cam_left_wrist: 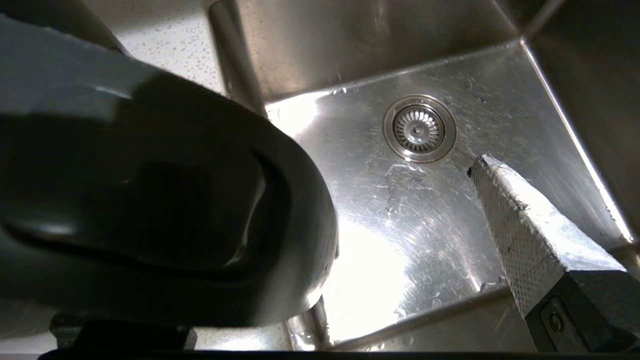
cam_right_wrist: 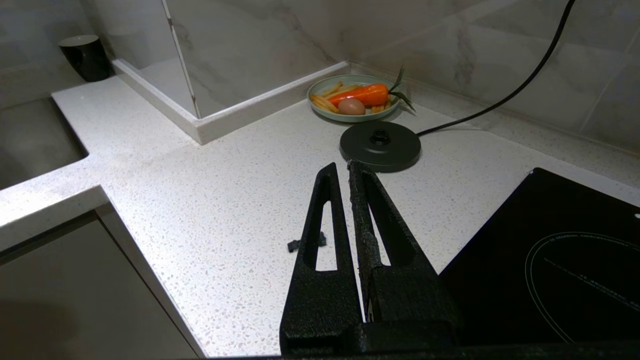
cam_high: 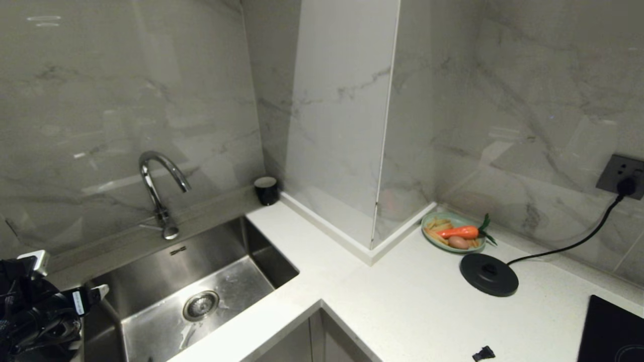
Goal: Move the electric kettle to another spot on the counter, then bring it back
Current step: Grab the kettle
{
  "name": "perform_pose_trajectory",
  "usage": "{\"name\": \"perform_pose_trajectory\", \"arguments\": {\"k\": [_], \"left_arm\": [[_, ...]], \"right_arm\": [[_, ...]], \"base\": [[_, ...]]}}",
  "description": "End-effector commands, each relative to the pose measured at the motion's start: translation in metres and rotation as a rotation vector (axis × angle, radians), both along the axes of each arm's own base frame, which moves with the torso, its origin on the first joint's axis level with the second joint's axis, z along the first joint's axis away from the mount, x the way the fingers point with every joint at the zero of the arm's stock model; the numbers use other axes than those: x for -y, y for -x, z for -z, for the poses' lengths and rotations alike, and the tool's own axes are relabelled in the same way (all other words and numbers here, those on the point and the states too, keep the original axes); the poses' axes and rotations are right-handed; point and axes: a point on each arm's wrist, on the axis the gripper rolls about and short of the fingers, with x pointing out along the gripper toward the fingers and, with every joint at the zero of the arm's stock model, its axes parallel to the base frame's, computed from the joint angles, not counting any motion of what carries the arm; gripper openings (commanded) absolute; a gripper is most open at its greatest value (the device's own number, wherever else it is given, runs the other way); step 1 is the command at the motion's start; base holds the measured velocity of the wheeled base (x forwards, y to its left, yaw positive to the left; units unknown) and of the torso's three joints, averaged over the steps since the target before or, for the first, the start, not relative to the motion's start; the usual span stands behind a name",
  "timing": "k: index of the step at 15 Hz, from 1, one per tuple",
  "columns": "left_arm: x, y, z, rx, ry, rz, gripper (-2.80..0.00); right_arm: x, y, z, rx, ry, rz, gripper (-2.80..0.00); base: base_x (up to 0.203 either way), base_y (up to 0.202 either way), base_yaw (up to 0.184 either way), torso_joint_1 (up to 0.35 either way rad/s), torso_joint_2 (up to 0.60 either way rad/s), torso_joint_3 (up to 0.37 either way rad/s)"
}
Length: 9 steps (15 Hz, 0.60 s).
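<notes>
Left gripper [cam_high: 70, 275] gapes wide at the sink's [cam_high: 216, 241] left rim. Centre the kettle [cam_left_wrist: 165, 210] handle between its fingers before closing. Right gripper [cam_right_wrist: 350, 172] idles, pinched together.

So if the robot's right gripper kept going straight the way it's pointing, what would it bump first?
Probably the round black kettle base on the counter; the right gripper points straight at it, though depth is unclear.
</notes>
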Motion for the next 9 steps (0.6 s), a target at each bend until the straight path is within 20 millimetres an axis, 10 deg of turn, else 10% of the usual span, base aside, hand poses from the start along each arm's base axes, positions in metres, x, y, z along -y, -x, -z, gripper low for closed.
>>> {"name": "perform_pose_trajectory", "arguments": {"k": [1,7,8,9], "left_arm": [[-0.0008,-0.0017,-0.0012,0.011,-0.006,0.002,0.0],[-0.0005,-0.0013,-0.003,0.044,-0.013,-0.003,0.0],[-0.0008,-0.0011,-0.003,0.044,-0.013,-0.005,-0.87],[-0.0009,-0.0011,-0.0025,0.043,-0.012,-0.005,-2.8]], "right_arm": [[0.0,-0.0001,0.0,-0.002,0.0,0.0,-2.8],[0.0,-0.0001,0.0,-0.002,0.0,-0.001,-2.8],[0.0,-0.0001,0.0,-0.002,0.0,0.0,-2.8],[0.0,0.0,0.0,0.0,0.0,0.0,-2.8]], "base": [[0.0,0.0,0.0,0.0,0.0,0.0],[0.0,0.0,0.0,0.0,0.0,0.0],[0.0,0.0,0.0,0.0,0.0,0.0],[0.0,0.0,0.0,0.0,0.0,0.0]]}}
